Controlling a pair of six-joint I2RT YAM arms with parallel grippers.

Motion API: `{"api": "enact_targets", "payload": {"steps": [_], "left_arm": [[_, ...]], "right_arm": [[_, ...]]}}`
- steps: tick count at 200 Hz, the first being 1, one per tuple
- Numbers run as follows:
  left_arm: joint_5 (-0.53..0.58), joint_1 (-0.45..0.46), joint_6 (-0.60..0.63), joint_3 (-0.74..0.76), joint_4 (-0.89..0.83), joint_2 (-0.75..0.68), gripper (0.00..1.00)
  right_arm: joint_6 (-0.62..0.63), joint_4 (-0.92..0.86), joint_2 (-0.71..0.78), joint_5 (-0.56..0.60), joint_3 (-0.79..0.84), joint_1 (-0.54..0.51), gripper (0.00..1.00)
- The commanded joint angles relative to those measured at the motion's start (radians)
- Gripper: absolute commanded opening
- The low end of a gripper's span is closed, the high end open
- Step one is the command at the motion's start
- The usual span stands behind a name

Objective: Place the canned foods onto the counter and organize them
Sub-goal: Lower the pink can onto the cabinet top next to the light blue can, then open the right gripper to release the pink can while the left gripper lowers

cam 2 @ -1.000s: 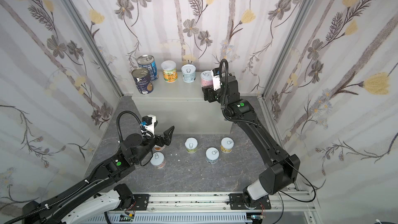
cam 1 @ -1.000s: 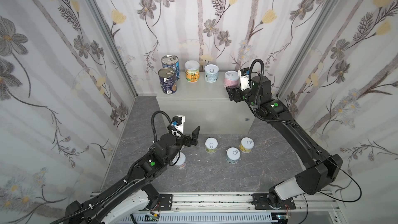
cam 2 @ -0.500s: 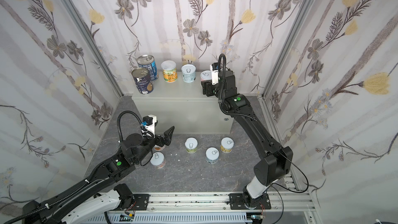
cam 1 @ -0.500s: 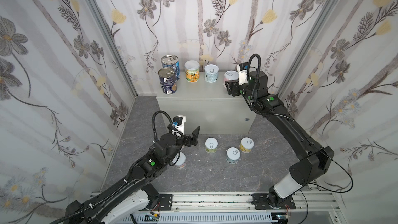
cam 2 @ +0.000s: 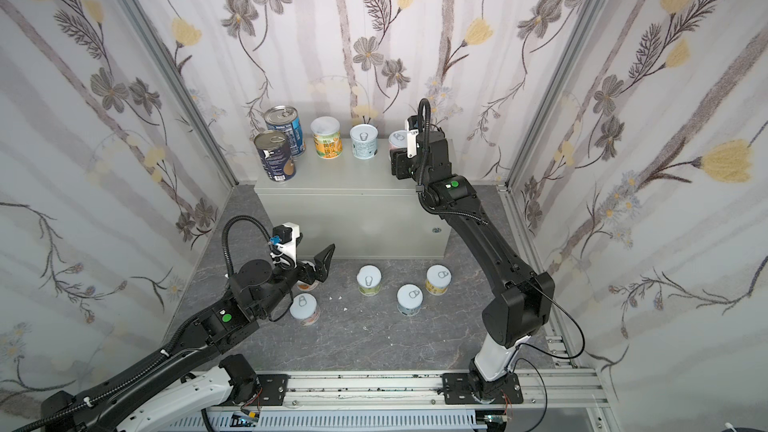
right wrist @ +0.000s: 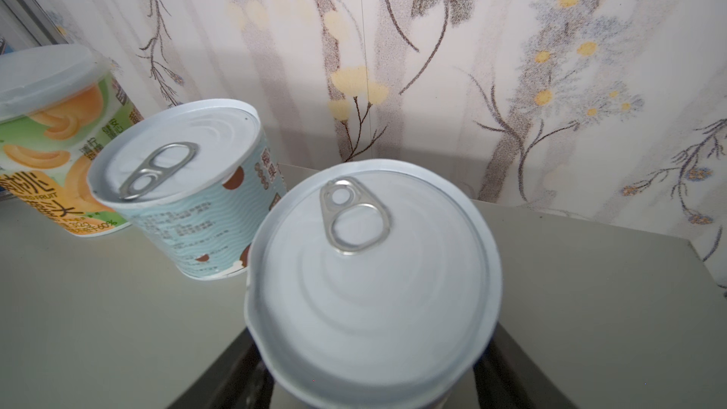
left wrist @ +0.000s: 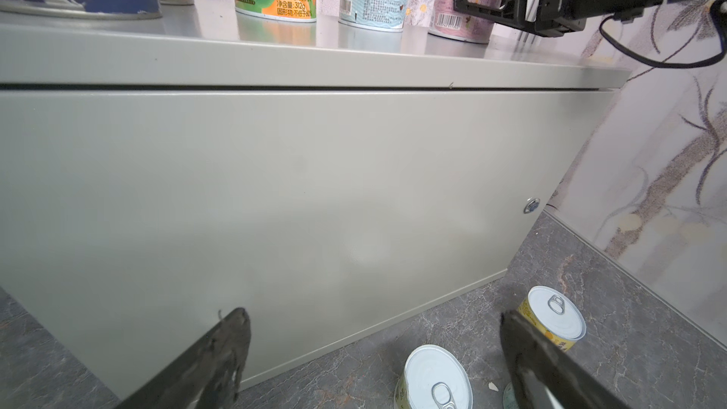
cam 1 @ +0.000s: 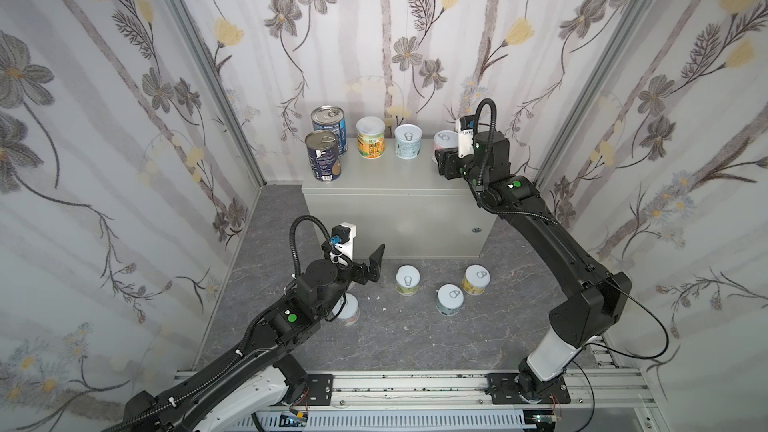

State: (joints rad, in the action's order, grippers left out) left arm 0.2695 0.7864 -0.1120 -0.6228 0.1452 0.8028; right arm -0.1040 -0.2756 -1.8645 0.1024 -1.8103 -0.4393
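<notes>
The counter (cam 1: 395, 187) (cam 2: 345, 178) carries two dark-blue cans (cam 1: 328, 124) (cam 1: 323, 157), a peach-labelled can (cam 1: 370, 143), a light-blue can (cam 1: 408, 142) and a pink can (cam 1: 443, 139) (cam 2: 398, 141). My right gripper (cam 1: 441, 156) (right wrist: 371, 367) is shut on the pink can (right wrist: 373, 269), which stands on the counter top by its right end. Three short cans (cam 1: 407, 280) (cam 1: 450, 299) (cam 1: 476, 279) stand on the floor before the counter. A fourth (cam 1: 347, 311) sits by my left arm. My left gripper (cam 1: 370, 268) (left wrist: 371, 314) hangs open and empty above the floor, with another can (cam 2: 306, 284) half hidden under it.
The dark marbled floor (cam 1: 395, 338) is walled by floral panels on three sides. The counter's front has a small round lock (left wrist: 531, 205). A metal rail (cam 1: 395, 388) runs along the front edge. Small white crumbs (cam 1: 376, 297) lie on the floor.
My right gripper's jaws have closed onto the pink can on the counter, and that arm has shifted slightly toward the back wall. The left arm has not moved.
</notes>
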Motion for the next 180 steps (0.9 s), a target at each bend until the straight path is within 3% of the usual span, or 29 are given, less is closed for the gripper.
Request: {"api": "enact_targets", "payload": {"steps": [1, 42, 120, 143, 180], "left_arm": [[0.017, -0.001, 0.003, -0.005, 0.018, 0.002, 1.00], [0.077, -0.001, -0.067, -0.035, -0.069, 0.021, 1.00], [0.239, -0.038, -0.365, -0.057, -0.541, 0.027, 1.00], [0.281, -0.056, -0.434, -0.019, -0.573, 0.019, 1.00], [0.258, -0.084, -0.465, 0.027, -0.541, -0.005, 1.00]], "right_arm": [[-0.005, 0.019, -0.019, 0.017, -0.023, -0.001, 0.71], [0.000, 0.019, -0.055, 0.014, -0.062, -0.001, 0.71], [-0.006, 0.039, -0.076, 0.005, -0.079, -0.002, 0.71], [-0.002, 0.037, -0.080, 0.011, -0.081, -0.002, 0.71], [0.007, 0.036, -0.089, 0.017, -0.085, -0.003, 0.71]]}}
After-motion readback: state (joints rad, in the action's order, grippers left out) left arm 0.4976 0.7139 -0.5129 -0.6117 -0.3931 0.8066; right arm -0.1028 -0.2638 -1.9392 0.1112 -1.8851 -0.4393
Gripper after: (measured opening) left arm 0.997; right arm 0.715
